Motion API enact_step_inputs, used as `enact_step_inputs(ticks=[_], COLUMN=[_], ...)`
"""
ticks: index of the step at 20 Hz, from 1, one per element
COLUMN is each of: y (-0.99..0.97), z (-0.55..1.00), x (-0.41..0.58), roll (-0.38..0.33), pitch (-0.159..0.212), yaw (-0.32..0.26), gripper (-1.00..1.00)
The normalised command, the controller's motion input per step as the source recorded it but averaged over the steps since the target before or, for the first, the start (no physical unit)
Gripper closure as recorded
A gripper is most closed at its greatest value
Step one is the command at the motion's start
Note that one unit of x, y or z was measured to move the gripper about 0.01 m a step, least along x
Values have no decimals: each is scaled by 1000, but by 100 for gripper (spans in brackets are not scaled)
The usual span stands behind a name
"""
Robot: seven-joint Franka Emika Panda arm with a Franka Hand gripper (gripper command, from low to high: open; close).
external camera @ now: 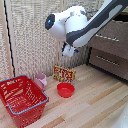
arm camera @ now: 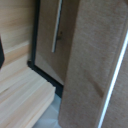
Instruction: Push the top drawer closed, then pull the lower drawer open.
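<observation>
**Spotter:** What have you got, biggest thing first?

**Operator:** The cabinet (external camera: 112, 47) fills the exterior view's right, off to the side of my jaws (external camera: 70, 49) and close to them. The top drawer (external camera: 116, 34) sits at about jaw height or slightly above. The lower drawer (external camera: 111, 64) is under it, below the jaws. Each has a long thin bar handle running level along its front.

**Spotter:** Is the top one shut?

**Operator:** I judge not. In the wrist view one brown front (arm camera: 92, 65) stands nearer the camera than the recessed front (arm camera: 47, 45) beside it. I take the near one for the top drawer standing proud, but I can't be sure.

**Spotter:** And the jaws?

**Operator:** I can't tell how far apart they are. They're small and blurred outside, and the wrist view doesn't show the fingers plainly. I can't see anything held in them.

**Spotter:** So the move?

**Operator:** As I read it, I cross the gap toward the cabinet and press square against the top drawer's face, at right angles to its handle (external camera: 107, 37). The red basket (external camera: 22, 100) and the bowl (external camera: 65, 90) lie below the jaws on the worktop (external camera: 95, 102), on the side away from the cabinet, so they shouldn't be in my path.
</observation>
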Motion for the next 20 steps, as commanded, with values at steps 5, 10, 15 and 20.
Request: enact_step_inputs(ticks=[5,10,15,20], y=[-133,-260,-295,-341], z=[78,171,297,119], x=[65,-40,-103,-4], roll=[-374,-319,-215,-155], pitch=[17,28,4,-30], yaw=[-35,-83,-96,-35], gripper=[-100,-100,-100,-100])
